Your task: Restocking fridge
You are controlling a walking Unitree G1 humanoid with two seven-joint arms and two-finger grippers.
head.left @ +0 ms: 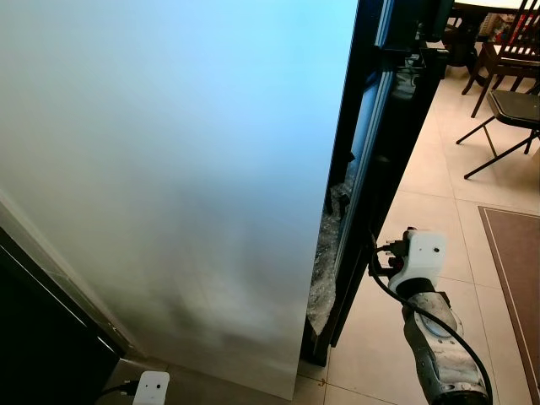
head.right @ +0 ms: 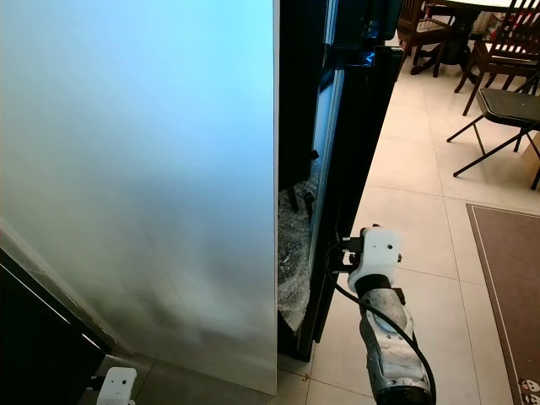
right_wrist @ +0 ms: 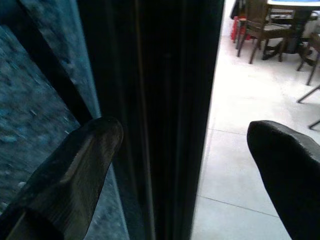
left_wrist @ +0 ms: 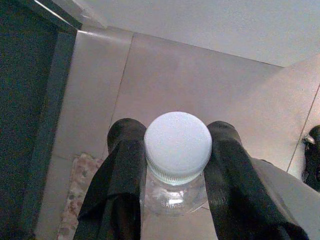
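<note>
**Bottle in one gripper, fridge door edge between the fingers of the other**

The left gripper [left_wrist: 175, 170] holds a clear plastic bottle [left_wrist: 172, 192] with a white cap [left_wrist: 178, 146]. Its two black fingers [left_wrist: 122, 170] press on the bottle's neck, one on each side, just under the cap. The bottle points up at the wrist camera, with pale floor tiles [left_wrist: 165, 75] below it.

The right gripper [right_wrist: 185, 165] is spread wide. Its two black fingers [right_wrist: 75, 160] sit on either side of the dark edge of the fridge door [right_wrist: 160, 100]. It is hard to tell if they touch the door. The right arm [head.left: 434, 337] reaches up to that black door edge [head.left: 380, 169], well above the floor.

A big white fridge side [head.left: 169, 169] stands at the robot's left. Between it and the door there is a narrow gap, with something shiny and crinkly [head.left: 325, 270] inside. Dark chairs [head.left: 506, 93] stand well apart on the tiled floor [head.left: 430, 194], and a brown rug [head.left: 515, 261] lies at the right.
</note>
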